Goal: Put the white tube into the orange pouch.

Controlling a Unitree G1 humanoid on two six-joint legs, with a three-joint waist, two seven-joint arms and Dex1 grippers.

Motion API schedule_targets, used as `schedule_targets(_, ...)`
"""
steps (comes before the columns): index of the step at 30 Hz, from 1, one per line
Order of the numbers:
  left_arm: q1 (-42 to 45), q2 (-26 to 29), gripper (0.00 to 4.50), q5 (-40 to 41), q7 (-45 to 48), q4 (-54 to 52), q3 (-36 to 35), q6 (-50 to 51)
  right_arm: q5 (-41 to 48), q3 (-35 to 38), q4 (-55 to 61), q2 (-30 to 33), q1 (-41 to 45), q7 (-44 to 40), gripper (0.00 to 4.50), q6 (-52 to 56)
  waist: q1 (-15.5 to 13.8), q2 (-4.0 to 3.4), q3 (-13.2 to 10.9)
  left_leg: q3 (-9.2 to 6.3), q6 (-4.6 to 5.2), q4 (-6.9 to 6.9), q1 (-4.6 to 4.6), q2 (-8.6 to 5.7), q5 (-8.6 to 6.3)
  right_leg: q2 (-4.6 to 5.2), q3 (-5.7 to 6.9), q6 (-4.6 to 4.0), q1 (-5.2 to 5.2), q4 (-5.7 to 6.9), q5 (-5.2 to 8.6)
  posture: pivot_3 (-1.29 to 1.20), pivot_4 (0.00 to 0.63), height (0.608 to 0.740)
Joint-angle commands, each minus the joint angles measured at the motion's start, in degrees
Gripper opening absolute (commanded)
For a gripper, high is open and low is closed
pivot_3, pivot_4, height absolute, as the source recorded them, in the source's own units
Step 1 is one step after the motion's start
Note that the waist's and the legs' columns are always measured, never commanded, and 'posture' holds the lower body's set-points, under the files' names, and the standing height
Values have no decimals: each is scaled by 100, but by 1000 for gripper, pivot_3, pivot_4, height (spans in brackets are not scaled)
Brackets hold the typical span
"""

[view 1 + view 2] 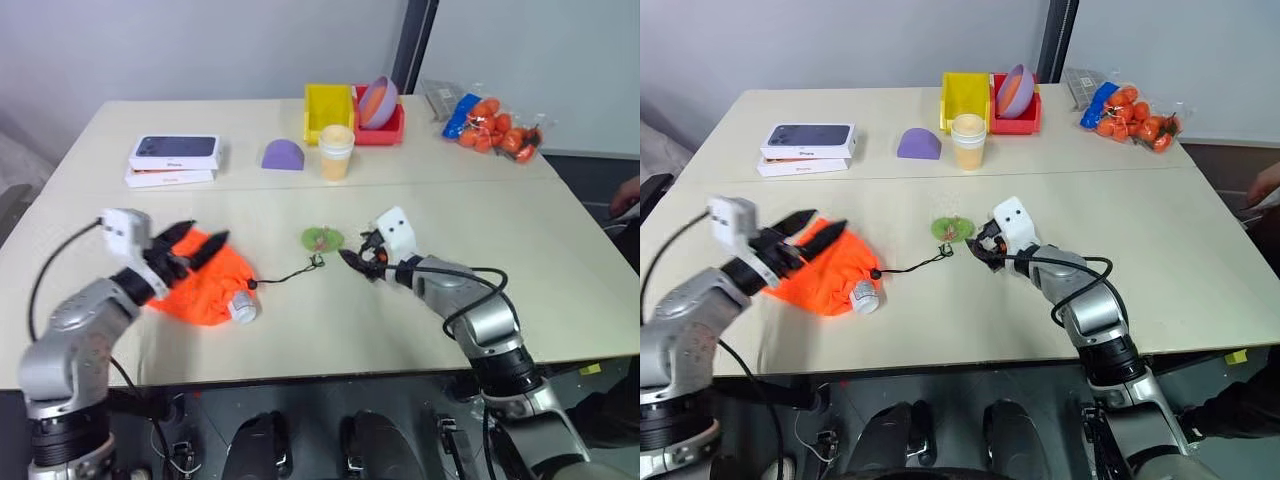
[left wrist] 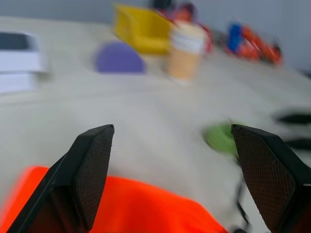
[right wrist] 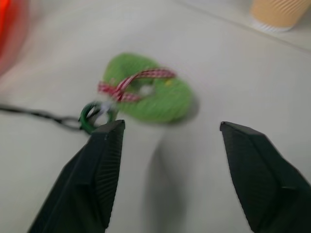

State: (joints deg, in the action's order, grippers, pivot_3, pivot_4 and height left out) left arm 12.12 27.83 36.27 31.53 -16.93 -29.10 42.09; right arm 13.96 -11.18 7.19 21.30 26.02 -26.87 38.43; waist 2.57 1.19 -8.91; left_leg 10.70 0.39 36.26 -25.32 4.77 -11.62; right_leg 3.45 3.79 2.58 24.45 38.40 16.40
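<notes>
The orange pouch lies crumpled on the table's near left. The white tube's capped end sticks out of the pouch's mouth; the rest of the tube is hidden inside. A dark cord runs from the pouch to a round green charm. My left gripper hovers open just over the pouch's far edge, holding nothing. Just right of the charm and cord end, my right gripper stands open and empty; the right wrist view shows the charm ahead of its fingers.
Along the back of the table stand stacked phone boxes, a purple dome, a pale orange cup, a yellow bin, a red bin holding a bowl and a clear bag of orange items. A person's hand shows at the right edge.
</notes>
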Motion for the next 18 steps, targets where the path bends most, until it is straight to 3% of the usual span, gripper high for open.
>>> schedule_targets(1,-158,267,4075,-109,-13,169,-202,-292,287,-249,716,-43,-75,-543,1361,-107,0,0,0,0,0,-1,0,0,0,0,0,0,0,0,0,0,150,740)
schedule_targets(3,-354,380,4075,-256,102,234,-106,-538,346,-404,866,-91,-102,-765,292,-116,-3,1,1,1,-1,-2,0,0,-1,0,0,0,0,-2,0,0,150,740)
schedule_targets(4,-427,409,4075,-299,126,272,-72,-629,359,-474,901,-115,-85,-843,47,-117,-5,1,0,1,-1,-3,0,0,-1,0,0,0,0,-3,0,0,150,740)
schedule_targets(13,-843,596,4075,-634,371,676,166,-1195,292,-1775,157,-421,888,-2312,47,-111,-4,6,4,0,20,0,0,0,-16,8,4,-9,2,-4,-1,0,150,740)
schedule_targets(18,-972,612,4075,-559,416,545,145,-1243,-1,-2053,-708,-1020,1124,-2198,47,-234,-3,10,6,0,6,-4,-1,1,-7,9,4,-9,3,-5,-1,0,150,740)
